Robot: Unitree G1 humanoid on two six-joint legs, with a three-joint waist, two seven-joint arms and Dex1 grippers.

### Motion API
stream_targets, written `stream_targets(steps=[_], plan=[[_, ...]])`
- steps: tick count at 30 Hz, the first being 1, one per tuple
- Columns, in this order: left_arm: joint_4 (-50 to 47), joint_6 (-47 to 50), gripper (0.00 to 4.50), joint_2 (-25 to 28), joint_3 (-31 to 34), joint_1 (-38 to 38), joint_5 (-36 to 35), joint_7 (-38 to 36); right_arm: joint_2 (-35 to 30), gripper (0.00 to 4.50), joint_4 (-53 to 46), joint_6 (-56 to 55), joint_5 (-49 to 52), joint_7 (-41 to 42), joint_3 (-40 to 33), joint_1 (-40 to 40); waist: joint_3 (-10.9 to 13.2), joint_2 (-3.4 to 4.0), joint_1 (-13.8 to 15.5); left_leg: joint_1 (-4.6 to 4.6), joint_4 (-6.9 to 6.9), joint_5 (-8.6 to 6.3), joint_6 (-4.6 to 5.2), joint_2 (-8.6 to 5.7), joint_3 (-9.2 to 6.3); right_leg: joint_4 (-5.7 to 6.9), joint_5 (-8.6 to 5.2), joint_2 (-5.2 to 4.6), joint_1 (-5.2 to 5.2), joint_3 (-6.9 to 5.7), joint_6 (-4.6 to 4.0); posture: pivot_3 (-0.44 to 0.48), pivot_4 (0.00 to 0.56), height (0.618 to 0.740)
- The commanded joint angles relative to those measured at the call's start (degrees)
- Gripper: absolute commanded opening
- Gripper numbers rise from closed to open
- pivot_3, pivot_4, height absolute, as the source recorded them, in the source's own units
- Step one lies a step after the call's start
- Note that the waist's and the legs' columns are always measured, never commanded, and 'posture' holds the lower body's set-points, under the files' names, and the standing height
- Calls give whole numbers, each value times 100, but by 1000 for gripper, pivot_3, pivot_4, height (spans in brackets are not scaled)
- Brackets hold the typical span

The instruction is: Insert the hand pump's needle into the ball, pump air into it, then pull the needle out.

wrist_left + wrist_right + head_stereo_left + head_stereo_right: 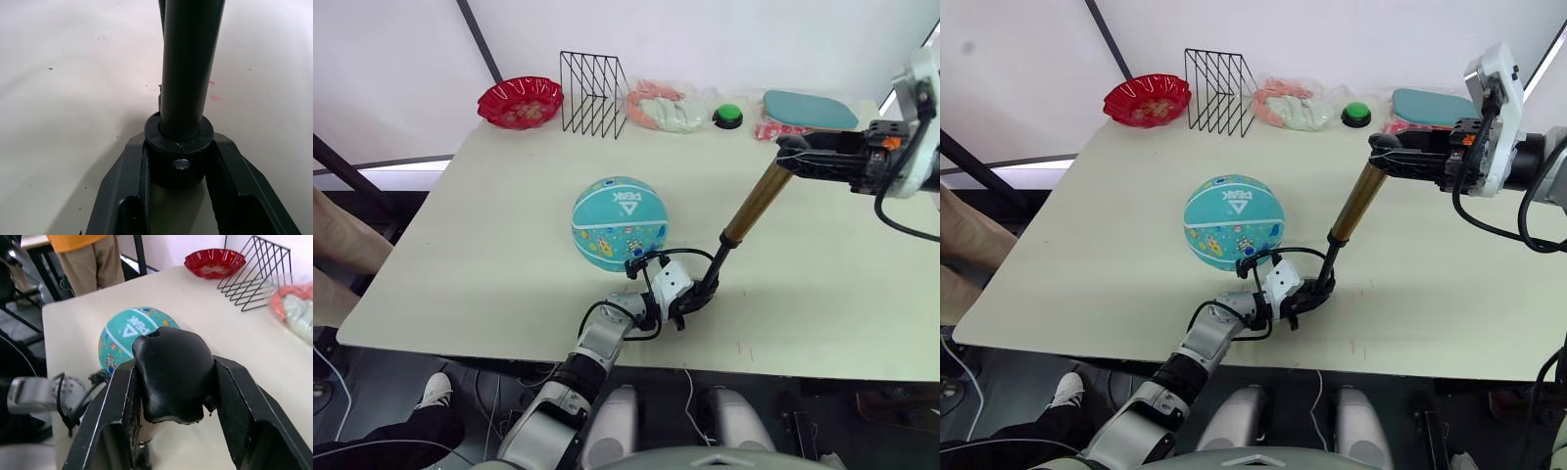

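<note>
Pump (756, 202) leans on our counter (489, 225) beside the ball (619, 223); our left pincer (690, 302) clamps its base, right pincer (795, 157) clamps its handle.

My pale counter (509, 245) stands against a white wall (391, 59); below its near edge I see dark floor (372, 392).

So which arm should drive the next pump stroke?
Right, probably. The right gripper is clamped on the hand pump's T-handle, while the left gripper pins its base on the table beside the ball.
</note>
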Motion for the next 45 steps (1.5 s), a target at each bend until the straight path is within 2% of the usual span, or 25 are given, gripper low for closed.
stream_targets(steps=[1,6,11,15,18,23,26,27,29,31,35,41,45], plan=[[483,370,1042,167,28,234,171,144,205,1614,-130,-394,-476,135,734,691,-13,-18,-18,19,-2,-1,1,3,7,0,-1,1,15,3,2,0,150,740],[478,381,1042,180,32,249,172,180,840,1614,68,-1113,-1117,77,1551,1310,-120,-73,-135,62,-3,-4,5,27,-7,0,-17,22,60,-5,-19,0,150,740],[475,347,1042,178,42,257,206,201,1507,1612,492,-1876,-1927,77,2413,1995,-150,-86,-150,148,-18,-6,2,44,-10,-7,-26,18,135,-3,-32,0,150,740],[410,345,1042,205,67,330,206,218,1836,1612,691,-2272,-2399,57,2721,2245,-180,-71,-159,154,-28,-13,-10,46,-22,-8,-30,19,137,-2,-37,0,150,740],[397,347,1042,198,73,352,206,236,1838,1612,636,-2333,-2391,128,2507,2180,-182,-60,-161,154,-28,-14,-11,44,-20,-8,-31,22,136,-5,-36,0,150,740],[425,357,1042,150,81,357,186,241,1415,1612,413,-2243,-2030,355,1757,1803,-157,-49,-136,149,-29,-14,-11,44,-21,-9,-33,23,134,-16,-41,0,150,740],[514,323,1042,133,87,316,176,198,745,1612,75,-1526,-1198,543,750,1061,-116,-27,-113,138,-29,-14,-11,39,-25,-15,-37,18,132,-19,-34,0,150,740],[528,315,1042,132,89,309,174,185,601,1611,9,-1325,-995,561,559,886,-60,13,-90,131,-29,-15,-12,37,-25,-16,-38,14,129,-20,-33,0,150,740],[569,303,1042,127,86,283,163,159,368,1609,-17,-950,-635,584,320,541,-39,31,-67,48,-9,-11,-10,14,-16,-12,-16,-5,57,-11,2,0,150,740],[589,287,1042,126,60,268,152,121,106,1587,27,-605,-341,627,126,131,-24,27,-41,22,-2,-11,-10,1,-14,-8,-6,-3,31,-7,5,0,150,740],[632,259,1042,127,24,232,159,87,-264,1587,292,-169,-31,712,-58,-546,6,8,14,1,-5,-12,-8,0,-13,-11,3,-3,7,-5,-13,0,150,740],[596,274,1042,140,32,252,154,86,-496,1587,548,112,103,792,-40,-1001,9,6,15,-29,2,-12,-8,1,2,-10,5,-6,-22,2,-12,0,150,740],[584,299,1042,134,56,244,138,108,-353,1587,431,-250,-275,871,352,-377,6,4,15,-35,4,-12,-8,0,0,-7,6,-6,-27,1,-12,0,150,740]])
